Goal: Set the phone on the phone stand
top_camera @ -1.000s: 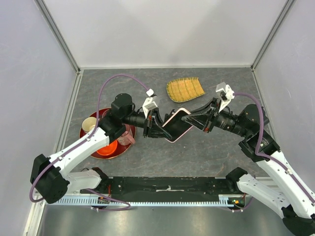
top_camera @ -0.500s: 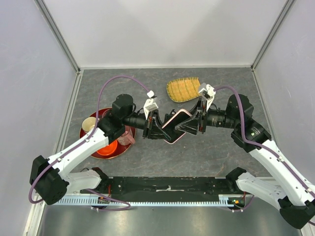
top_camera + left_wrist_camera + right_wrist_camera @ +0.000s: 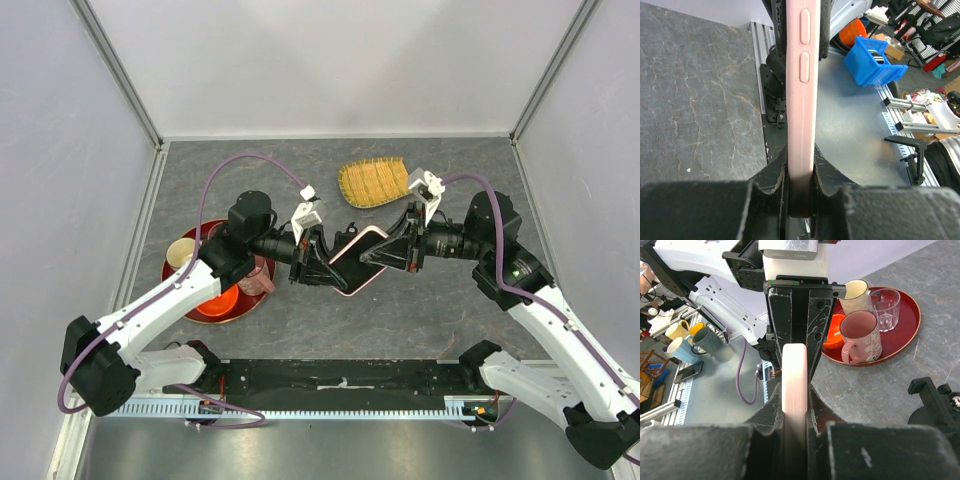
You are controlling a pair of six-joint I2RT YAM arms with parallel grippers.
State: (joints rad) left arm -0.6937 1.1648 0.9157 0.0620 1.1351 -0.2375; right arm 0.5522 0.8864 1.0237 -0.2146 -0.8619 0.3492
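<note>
The phone (image 3: 362, 262), pink-edged with a black screen, hangs above the table's middle, held from both sides. My left gripper (image 3: 325, 258) is shut on its left end; in the left wrist view the pink edge (image 3: 802, 100) runs up from between the jaws of that gripper (image 3: 801, 165). My right gripper (image 3: 388, 252) is shut on the phone's right end, and in the right wrist view the pale edge (image 3: 794, 375) sits between the jaws of that gripper (image 3: 795, 405). A black piece that looks like the phone stand (image 3: 935, 400) shows low at the right of that view, on the table.
A red tray (image 3: 168, 272) at the left holds a pink mug (image 3: 258, 275), a white cup (image 3: 182, 252), an orange bowl (image 3: 215, 302) and a clear glass (image 3: 885, 302). A woven bamboo dish (image 3: 375, 182) lies at the back, behind the phone.
My right gripper let go of the phone's far end, moved in to the left and shut on it again. The left jaws tightened on the phone, which stayed in place.
</note>
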